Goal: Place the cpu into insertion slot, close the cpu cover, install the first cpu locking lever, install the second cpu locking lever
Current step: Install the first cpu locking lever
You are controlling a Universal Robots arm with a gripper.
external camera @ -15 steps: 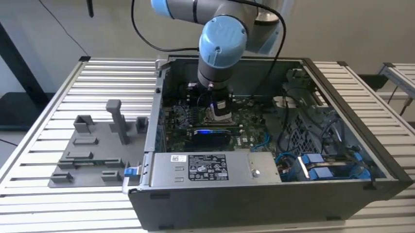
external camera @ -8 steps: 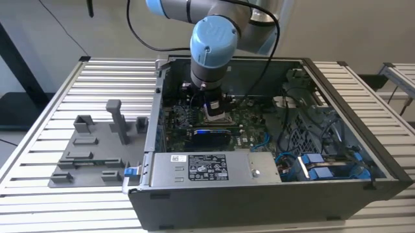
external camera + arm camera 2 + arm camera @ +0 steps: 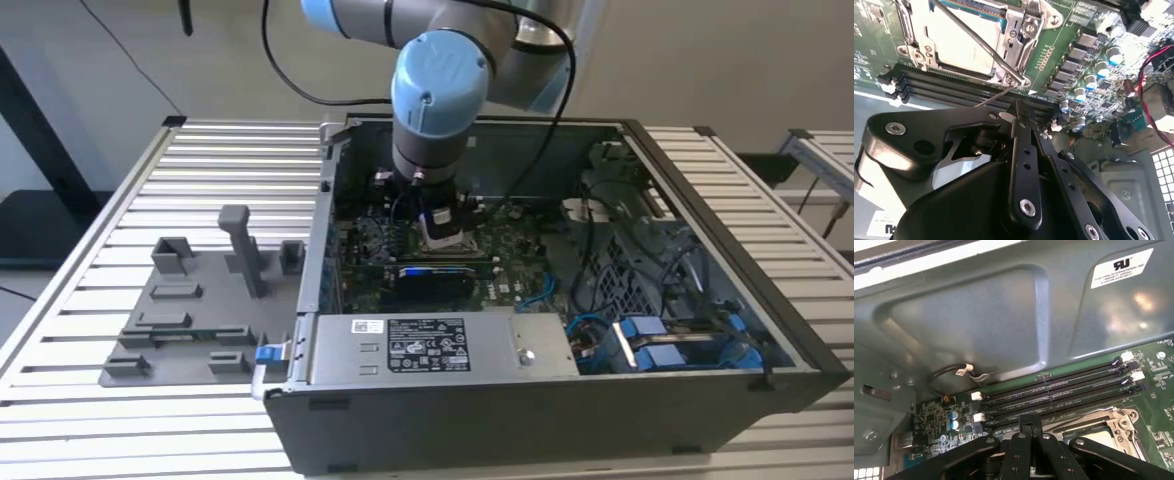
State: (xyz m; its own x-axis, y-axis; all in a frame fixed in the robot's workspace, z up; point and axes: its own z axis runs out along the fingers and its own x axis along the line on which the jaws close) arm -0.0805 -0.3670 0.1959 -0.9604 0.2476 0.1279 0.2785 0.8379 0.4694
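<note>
slatted table [image 3: 80, 300] bears a computer case [image 3: 534, 420]; arm [image 3: 434, 90] points slantwise down inside, end effector [image 3: 1018, 107] fully closed.

Behind, a plain pale wall [image 3: 107, 60], evenly lit. Across the exterior view, a pale slatted metal counter [image 3: 200, 160]. At the exterior view's right, near it, a second slatted counter [image 3: 830, 150]. At the exterior view's left, a black slanted post [image 3: 34, 120] before that wall.
</note>
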